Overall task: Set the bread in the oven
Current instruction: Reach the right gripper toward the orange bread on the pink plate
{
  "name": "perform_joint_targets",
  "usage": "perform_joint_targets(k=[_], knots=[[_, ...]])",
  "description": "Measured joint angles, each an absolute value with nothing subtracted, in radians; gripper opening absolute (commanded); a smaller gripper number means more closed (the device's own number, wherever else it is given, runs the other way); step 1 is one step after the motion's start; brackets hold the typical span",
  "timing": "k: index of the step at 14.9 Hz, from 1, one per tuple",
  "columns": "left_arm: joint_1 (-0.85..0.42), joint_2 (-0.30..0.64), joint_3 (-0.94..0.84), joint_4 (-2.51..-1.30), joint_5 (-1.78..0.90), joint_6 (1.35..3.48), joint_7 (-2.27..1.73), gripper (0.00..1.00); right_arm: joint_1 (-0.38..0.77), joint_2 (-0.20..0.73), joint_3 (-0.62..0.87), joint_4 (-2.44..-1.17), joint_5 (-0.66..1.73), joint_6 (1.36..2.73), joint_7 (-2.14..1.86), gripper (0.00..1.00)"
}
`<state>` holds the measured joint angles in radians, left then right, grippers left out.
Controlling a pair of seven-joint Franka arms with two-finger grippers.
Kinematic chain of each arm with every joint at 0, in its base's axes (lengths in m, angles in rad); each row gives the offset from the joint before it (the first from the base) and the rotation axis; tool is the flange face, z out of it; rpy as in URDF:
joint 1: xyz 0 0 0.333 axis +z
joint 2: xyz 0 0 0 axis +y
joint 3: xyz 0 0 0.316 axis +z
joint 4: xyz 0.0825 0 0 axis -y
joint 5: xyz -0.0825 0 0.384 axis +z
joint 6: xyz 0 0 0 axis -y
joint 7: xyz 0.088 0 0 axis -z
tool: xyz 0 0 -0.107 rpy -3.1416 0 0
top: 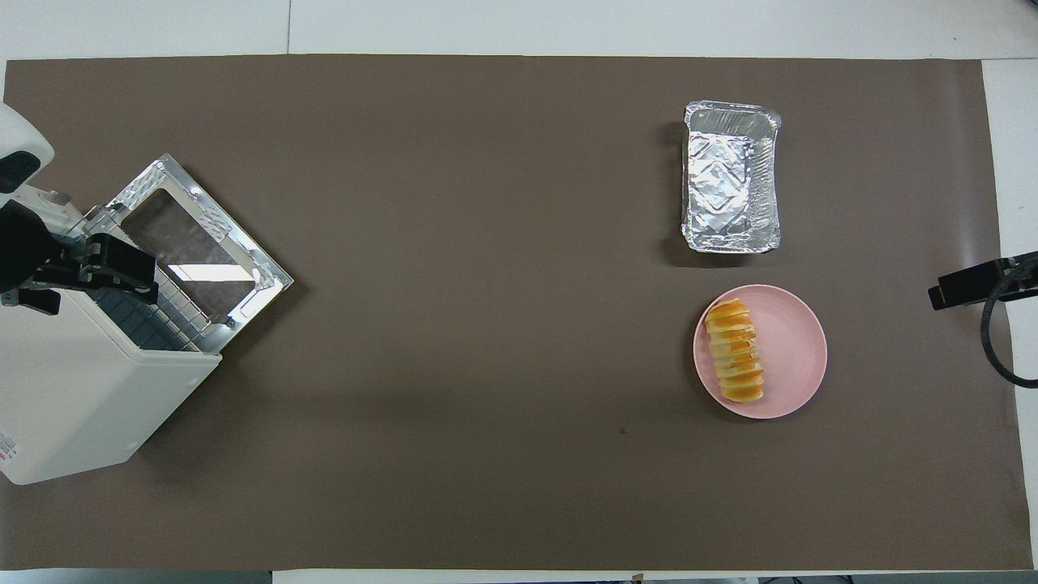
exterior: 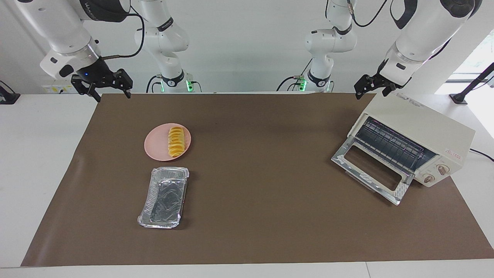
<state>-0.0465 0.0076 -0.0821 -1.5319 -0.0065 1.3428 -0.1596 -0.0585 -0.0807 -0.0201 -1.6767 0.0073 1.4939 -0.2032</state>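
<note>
Though only a dark tip of the right gripper (top: 969, 284) shows from above, the facing view shows it (exterior: 112, 89) raised over the mat's edge, fingers apart and empty. Bread (exterior: 176, 142) lies on the plate (exterior: 154, 148), tray (exterior: 164, 197) just beside. Left gripper (exterior: 372, 87), spread and empty, hangs above the oven (exterior: 420, 131), partly covering its open mouth from overhead.

a round pink plate (exterior: 154, 148) lies on the brown mat (exterior: 254, 208) toward the right arm's end of the table; a silver foil tray (exterior: 164, 197) sits just beside it, farther from the robots, apart from the plate and with its long side running away from them; the tray's crinkled inside holds nothing; the mat covers most of the white table (exterior: 34, 154), whose bare edges show around it
</note>
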Motion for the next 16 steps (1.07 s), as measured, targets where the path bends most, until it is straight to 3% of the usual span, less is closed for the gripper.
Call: perform_joint_targets(k=[9, 16], knots=[[-0.046, 0.008, -0.082, -1.532, -0.006, 1.343, -0.16, 1.0, -0.057, -0.085, -0.016, -1.713, 0.007, 1.518, -0.203, 1.0], [-0.046, 0.008, -0.082, -1.532, -0.006, 1.343, -0.16, 1.0, 0.01, -0.194, 0.007, -2.093, 0.008, 1.82, -0.143, 1.0]])
